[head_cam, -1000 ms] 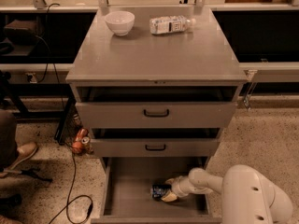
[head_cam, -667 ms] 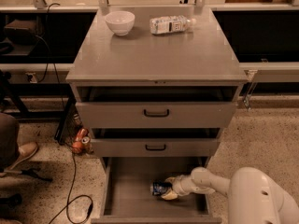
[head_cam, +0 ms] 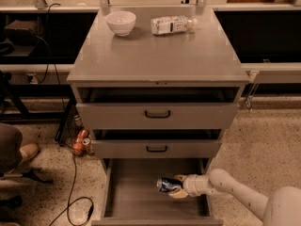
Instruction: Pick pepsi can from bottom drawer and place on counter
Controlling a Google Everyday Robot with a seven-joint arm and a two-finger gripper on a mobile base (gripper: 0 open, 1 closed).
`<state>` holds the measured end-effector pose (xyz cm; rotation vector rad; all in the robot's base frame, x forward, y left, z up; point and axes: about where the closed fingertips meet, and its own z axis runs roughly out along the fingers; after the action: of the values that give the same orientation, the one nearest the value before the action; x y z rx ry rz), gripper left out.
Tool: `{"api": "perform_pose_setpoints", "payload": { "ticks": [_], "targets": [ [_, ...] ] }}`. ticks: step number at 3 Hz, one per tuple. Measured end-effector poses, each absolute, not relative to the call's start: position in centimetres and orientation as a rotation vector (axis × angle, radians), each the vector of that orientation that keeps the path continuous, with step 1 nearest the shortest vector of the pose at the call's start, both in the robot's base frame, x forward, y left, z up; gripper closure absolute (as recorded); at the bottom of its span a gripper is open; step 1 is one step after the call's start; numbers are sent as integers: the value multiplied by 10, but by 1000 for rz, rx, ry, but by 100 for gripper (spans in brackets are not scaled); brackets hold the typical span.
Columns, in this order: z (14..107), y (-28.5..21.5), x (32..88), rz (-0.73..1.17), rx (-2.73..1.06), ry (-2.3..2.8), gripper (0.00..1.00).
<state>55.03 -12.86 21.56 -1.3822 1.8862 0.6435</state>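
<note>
The pepsi can [head_cam: 168,184] is blue with silver ends and lies sideways inside the open bottom drawer [head_cam: 136,201], right of its middle. My gripper [head_cam: 177,187] reaches into the drawer from the right on a white arm and is shut on the can's right end, holding it just above the drawer floor. The counter [head_cam: 155,53] is the grey cabinet top above the three drawers.
A white bowl [head_cam: 121,22] and a clear water bottle [head_cam: 171,25] lie at the back of the counter. The two upper drawers [head_cam: 157,115] stand slightly open above the gripper. Cans [head_cam: 81,142], a cable and a person's shoe [head_cam: 26,152] lie on the floor at left.
The arm has drawn back to the right a little, and the gripper with the can now sits slightly higher in the drawer.
</note>
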Motion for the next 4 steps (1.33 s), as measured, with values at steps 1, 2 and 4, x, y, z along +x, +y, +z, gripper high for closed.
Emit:
{"api": "perform_pose_setpoints", "payload": {
  "ticks": [1, 2, 4],
  "targets": [
    [216, -129, 550, 643, -1382, 1886, 100],
    [238, -142, 542, 646, -1352, 1832, 100],
    [368, -210, 511, 496, -1296, 1650, 100]
  ]
}}
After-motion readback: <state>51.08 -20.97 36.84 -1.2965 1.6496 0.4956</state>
